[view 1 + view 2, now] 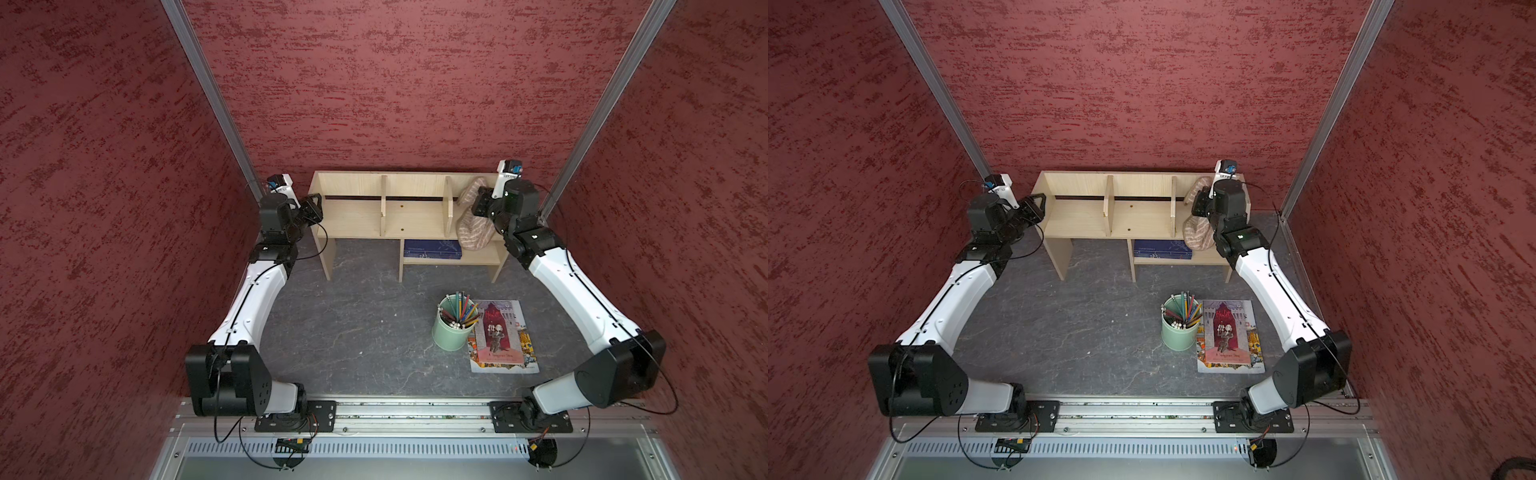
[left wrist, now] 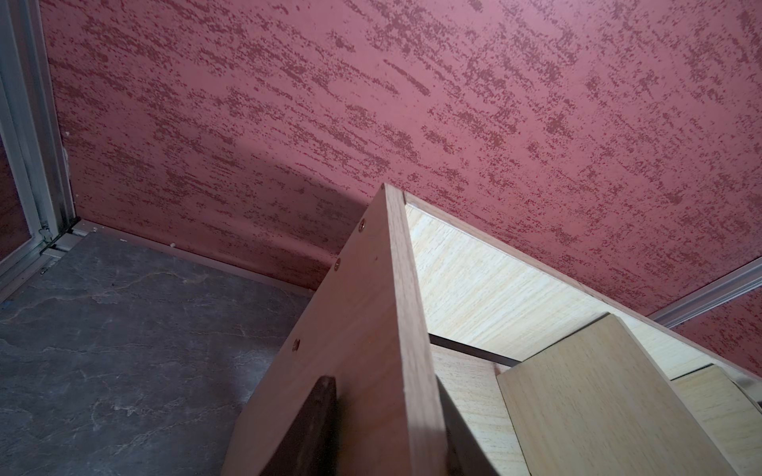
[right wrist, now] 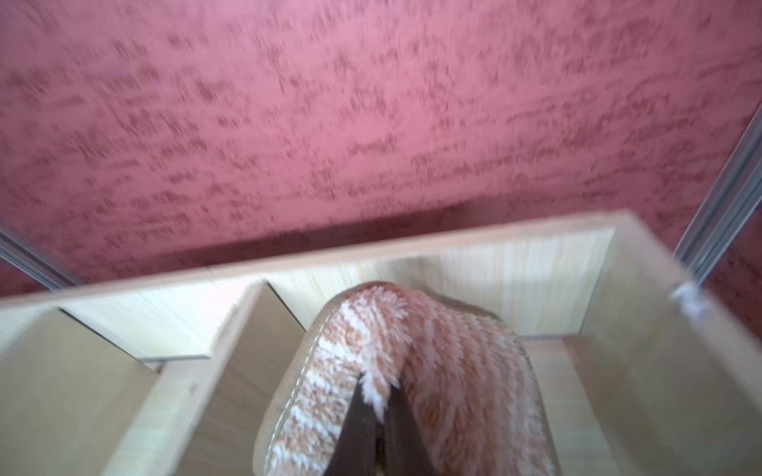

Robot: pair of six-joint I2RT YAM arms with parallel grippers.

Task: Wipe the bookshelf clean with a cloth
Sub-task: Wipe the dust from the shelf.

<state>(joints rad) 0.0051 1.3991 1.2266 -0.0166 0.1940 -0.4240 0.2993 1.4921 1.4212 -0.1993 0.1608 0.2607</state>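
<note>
Wiping right bay of bookshelf (image 1: pixel 353 216) | right pincer (image 3: pixel 373 412) pinching cloth (image 3: pixel 433 350) as pad | left pincer (image 2: pixel 383 395) clamping its left wall, likely steadying.

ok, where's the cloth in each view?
Top view: cloth in the bookshelf's right-end compartment, spilling over the front edge.
Top view: cloth in the same compartment.
Left wrist: not in it.
Right wrist: close up, pinched in the right hand.
Shared landmark: the bookshelf, in all four views.
</note>
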